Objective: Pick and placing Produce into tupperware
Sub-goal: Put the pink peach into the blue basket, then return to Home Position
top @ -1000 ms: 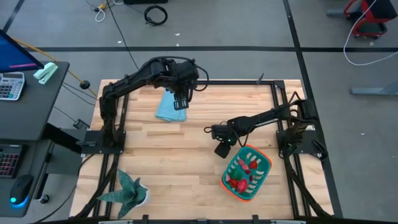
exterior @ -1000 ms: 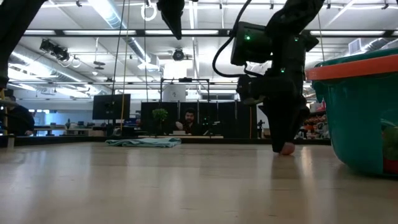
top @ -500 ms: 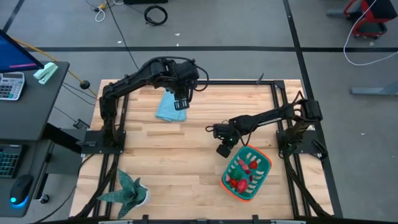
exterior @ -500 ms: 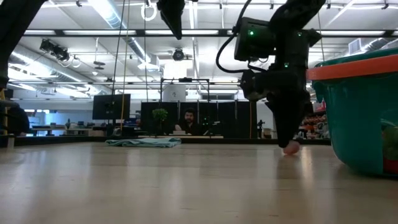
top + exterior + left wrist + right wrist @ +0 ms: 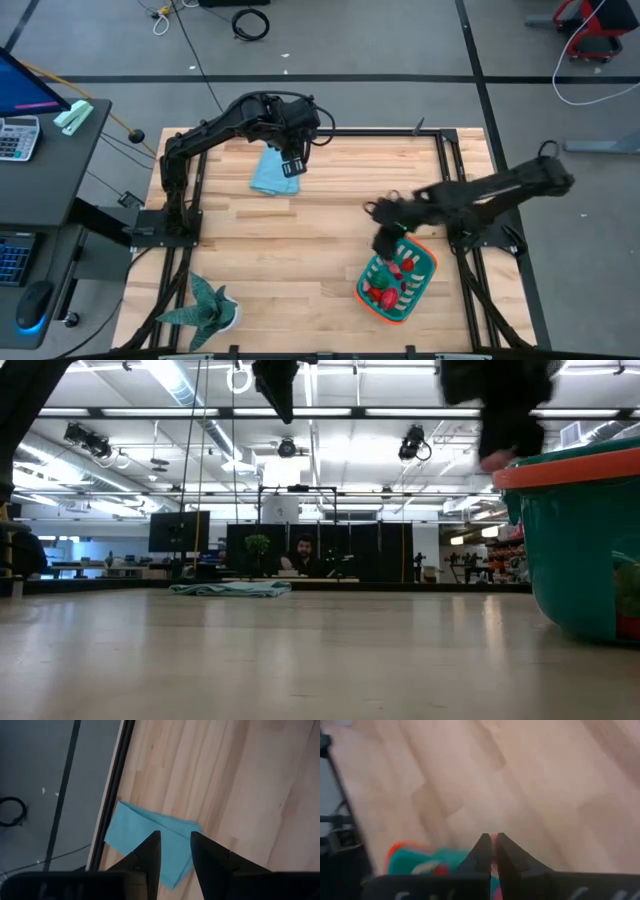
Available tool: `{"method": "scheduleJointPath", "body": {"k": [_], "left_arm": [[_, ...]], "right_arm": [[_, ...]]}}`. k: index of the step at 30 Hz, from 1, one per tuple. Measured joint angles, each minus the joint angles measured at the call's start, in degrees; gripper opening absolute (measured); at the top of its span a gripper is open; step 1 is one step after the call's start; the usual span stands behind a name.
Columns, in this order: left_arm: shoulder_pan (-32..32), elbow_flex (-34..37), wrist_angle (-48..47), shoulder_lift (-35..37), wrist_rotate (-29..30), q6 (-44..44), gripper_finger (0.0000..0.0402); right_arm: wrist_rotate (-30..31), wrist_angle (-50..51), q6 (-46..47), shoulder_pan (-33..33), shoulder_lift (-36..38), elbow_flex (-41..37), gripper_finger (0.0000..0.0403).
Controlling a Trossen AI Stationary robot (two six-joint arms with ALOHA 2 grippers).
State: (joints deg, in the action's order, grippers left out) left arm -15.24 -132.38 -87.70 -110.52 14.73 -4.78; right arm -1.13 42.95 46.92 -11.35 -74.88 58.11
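Observation:
The teal tupperware (image 5: 432,265) with an orange rim stands at the near right of the table and holds several red and pink produce pieces (image 5: 384,292). My right gripper (image 5: 385,243) hangs by its far-left rim, shut on a small pink produce piece (image 5: 497,458). In the low view it is level with the orange rim (image 5: 560,470). My left gripper (image 5: 291,168) hovers open, with nothing between its fingers, above the light blue cloth (image 5: 266,174) at the far left. My right gripper pinches the small pink produce piece (image 5: 493,851) between its two fingers, at their free ends. The fingers point down. The piece is lifted clear of the table, at about the height of the tupperware's rim.
A green star-shaped plant (image 5: 205,305) stands at the near left corner. The folded cloth (image 5: 230,588) lies flat near the far edge. Bare wood lies between the cloth and the tupperware (image 5: 585,560). A person sits in the room beyond the table.
My right gripper has risen from the table with the pink piece between its fingertips. It has swung toward the table's right edge, up to the tupperware's rim. The piece, on the table before, is now lifted clear.

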Motion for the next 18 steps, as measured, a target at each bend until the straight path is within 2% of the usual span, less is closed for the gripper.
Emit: {"method": "scheduleJointPath", "body": {"k": [5,8,10,13,18], "left_arm": [[0.12,0.00,0.01,0.00,-0.02,1.86,0.0111],[0.10,0.00,0.04,-0.07,-0.01,3.04,0.0108],[0.11,0.00,0.04,-0.12,-0.01,3.78,0.0108],[0.12,0.00,0.07,-0.13,-0.01,5.27,0.0107],[0.10,0.00,0.15,-0.13,-0.01,6.09,0.0107]], "right_arm": [[5.20,8.56,18.40,-12.32,5.31,0.02,0.0012],[10.14,10.93,23.56,-19.46,4.48,0.01,0.0022],[13.24,10.75,25.24,-23.18,2.58,0.02,0.0036],[13.79,10.08,25.04,-25.77,-1.70,0.02,0.0064],[13.20,10.11,23.32,-26.23,-8.96,0.00,0.0112]]}}
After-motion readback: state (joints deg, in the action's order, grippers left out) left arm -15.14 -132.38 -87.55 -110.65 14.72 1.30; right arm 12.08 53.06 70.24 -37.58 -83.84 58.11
